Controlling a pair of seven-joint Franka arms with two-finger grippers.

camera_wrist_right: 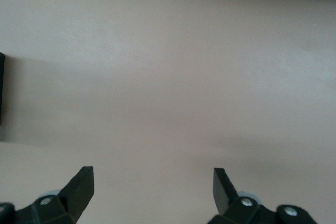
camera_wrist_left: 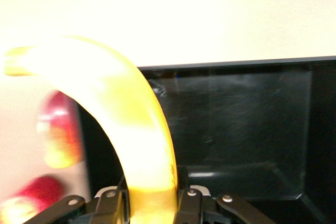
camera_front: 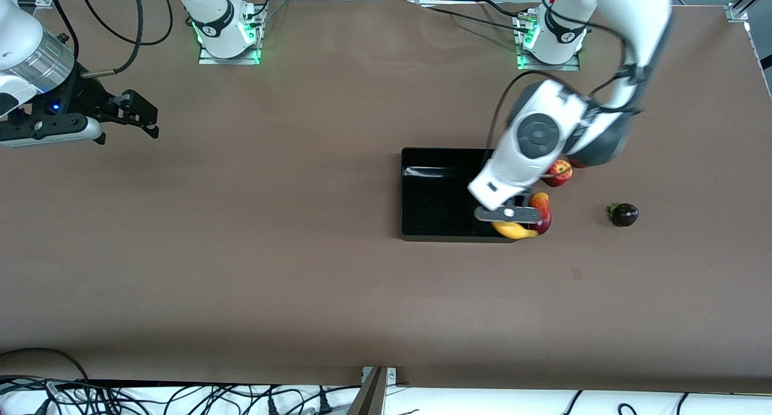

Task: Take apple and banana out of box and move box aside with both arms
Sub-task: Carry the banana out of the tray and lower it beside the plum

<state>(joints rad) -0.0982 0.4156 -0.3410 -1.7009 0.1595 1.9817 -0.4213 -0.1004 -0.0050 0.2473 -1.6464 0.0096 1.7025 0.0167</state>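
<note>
Two grippers show: the left gripper (camera_front: pixel 514 221), right of centre in the front view, is clamped on the long curved yellow toy banana (camera_front: pixel 514 230) (camera_wrist_left: pixel 131 129) at the corner of the shallow black plastic tray (camera_front: pixel 431 192) (camera_wrist_left: pixel 236 129) nearest the front camera, toward the left arm's end. Just beside it lies the red-yellow toy mango (camera_front: pixel 542 212) (camera_wrist_left: pixel 60 135); the small red apple (camera_front: pixel 559 172) sits farther up, the dark purple mangosteen (camera_front: pixel 623 214) well apart. The right gripper (camera_front: pixel 136 114) (camera_wrist_right: pixel 152 187) waits at the upper left, fingers spread wide, holding nothing
</note>
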